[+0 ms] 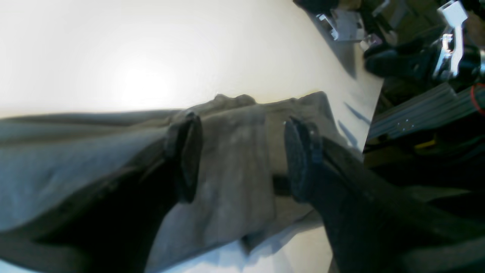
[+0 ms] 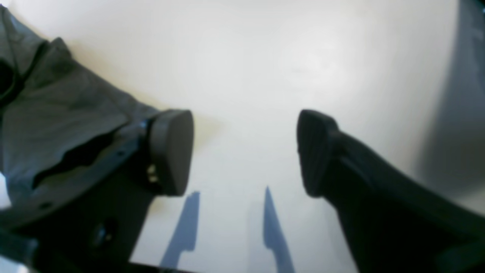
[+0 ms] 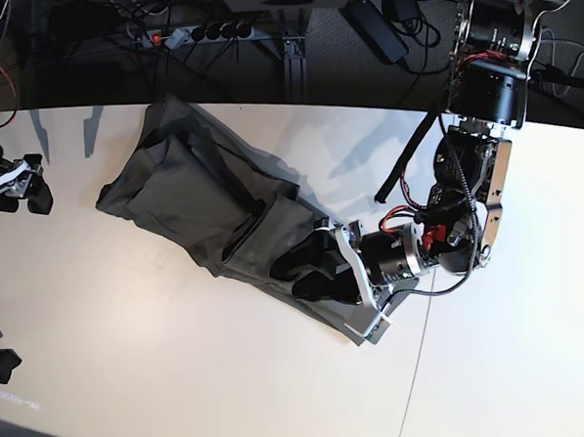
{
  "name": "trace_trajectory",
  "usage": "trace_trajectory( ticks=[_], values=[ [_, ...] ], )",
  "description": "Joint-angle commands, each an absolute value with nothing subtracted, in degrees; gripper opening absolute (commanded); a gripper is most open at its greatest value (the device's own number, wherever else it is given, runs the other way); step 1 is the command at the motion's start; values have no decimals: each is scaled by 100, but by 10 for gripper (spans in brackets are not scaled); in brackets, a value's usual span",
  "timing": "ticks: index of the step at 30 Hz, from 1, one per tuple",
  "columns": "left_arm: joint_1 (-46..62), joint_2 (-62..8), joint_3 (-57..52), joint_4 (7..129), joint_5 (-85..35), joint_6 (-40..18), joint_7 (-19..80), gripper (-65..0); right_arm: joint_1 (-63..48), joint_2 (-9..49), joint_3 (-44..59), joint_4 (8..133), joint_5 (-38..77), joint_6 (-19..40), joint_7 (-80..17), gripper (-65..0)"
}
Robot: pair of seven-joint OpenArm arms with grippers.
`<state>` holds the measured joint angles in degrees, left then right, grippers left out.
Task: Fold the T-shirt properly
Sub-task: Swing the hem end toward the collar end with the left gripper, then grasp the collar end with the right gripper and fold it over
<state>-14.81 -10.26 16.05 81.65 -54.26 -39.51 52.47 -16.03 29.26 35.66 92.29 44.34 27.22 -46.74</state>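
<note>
The dark olive-grey T-shirt (image 3: pixel 203 194) lies bunched in a long diagonal strip on the white table (image 3: pixel 183 381), running from the far left toward the near right. My left gripper (image 3: pixel 309 271) hangs low over its near-right end. In the left wrist view a flat band of the T-shirt (image 1: pixel 235 170) lies between the two spread fingers (image 1: pixel 185 155), and the left gripper (image 1: pixel 244 155) is open, not pinching the cloth. My right gripper (image 3: pixel 26 188) is at the table's left edge, apart from the shirt. The right gripper (image 2: pixel 242 151) is open over bare table, with the T-shirt (image 2: pixel 57 106) to its left.
A power strip (image 3: pixel 194 33), cables and a black adapter (image 3: pixel 380 23) lie on the dark floor beyond the table's far edge. In the left wrist view the table edge (image 1: pixel 375 106) runs close to the right of the fingers, with dark equipment (image 1: pixel 416 60) past it.
</note>
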Motion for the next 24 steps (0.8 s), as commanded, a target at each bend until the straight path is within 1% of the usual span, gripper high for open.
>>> trace_trajectory(
  ticks=[1,7,11,17,24],
  values=[
    [-1649,-1017,1584,8259,-5548,-4000,5068,-274,-1581,2969,3638,9312,4530,3022,-4648,-226],
    [-1715,-1105,1120,8259,-5295,-4000,5039,-274,-2018,2349,3715,9312,5127,3026,-4805,-226],
    [-1712,-1404,869,8259,-5435,-4000,5035,-274,-2257,1822,3712,9312,5474,3046,-4928,-226],
    [-1712,-1828,860,8259,-5470,-4000,5035,-274,-2338,1061,3708,9312,5642,3048,-4960,-226],
    [-1712,-1940,860,8259,-5509,-4000,5037,-274,-2335,506,3470,9312,5647,3050,-4954,-226]
  ],
)
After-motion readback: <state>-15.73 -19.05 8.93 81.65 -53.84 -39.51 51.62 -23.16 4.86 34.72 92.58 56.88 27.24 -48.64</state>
